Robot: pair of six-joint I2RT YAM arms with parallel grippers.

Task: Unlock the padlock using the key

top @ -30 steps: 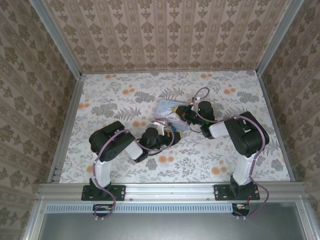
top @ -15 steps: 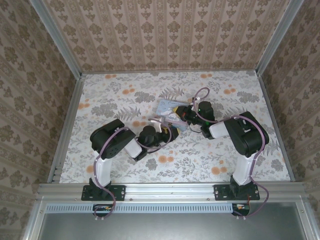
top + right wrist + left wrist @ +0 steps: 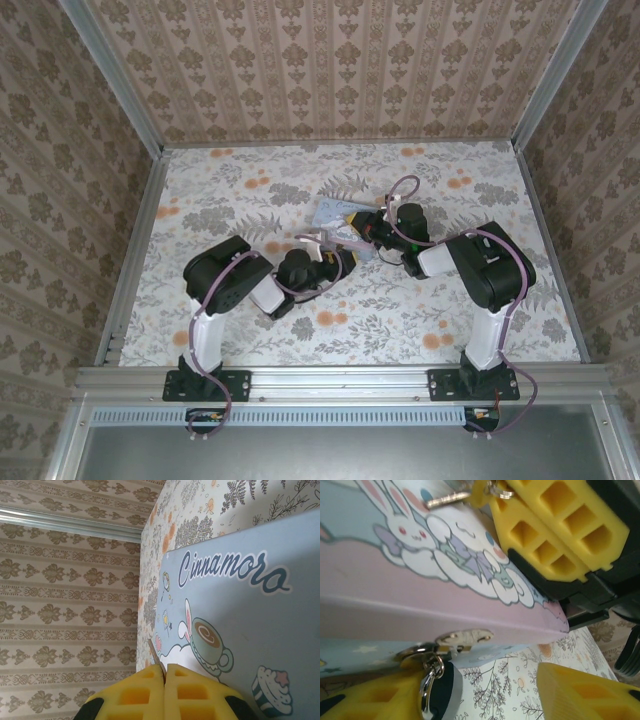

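Gripping, right arm: I see the right gripper (image 3: 164, 669) with its yellow ribbed fingers pressed together. It pinches the small thin silvery metal key (image 3: 446, 499), and the blade sticks out past the fingertips.
Key: it sits over the tin lid, blade close above the bunny print and pointing away from the right fingers. A small key ring (image 3: 495, 487) sits at the head. I can't tell if the blade touches the lid. It is well apart from the padlock.
Left gripper (image 3: 485, 680): jaws apart with a moderate gap, nothing clamped. One yellow finger (image 3: 365, 697) sits against the padlock; the other is clear of it, over the table.
Padlock: small dark teal padlock (image 3: 444, 690) hanging at the tin's front wall. Its silver shackle (image 3: 426, 690) is threaded through the shiny metal hasp (image 3: 465, 637). I can't tell whether it is latched.
Tin: pale-blue and pink cartoon-printed metal tin (image 3: 260, 630) with "Cinnamoro" script on the lid, lying flat.
Table: white floral-patterned table (image 3: 240, 190) with orange blotches.
Layout, top view: the tin is mid-table, with the left gripper at its near edge and the right gripper at its right side.
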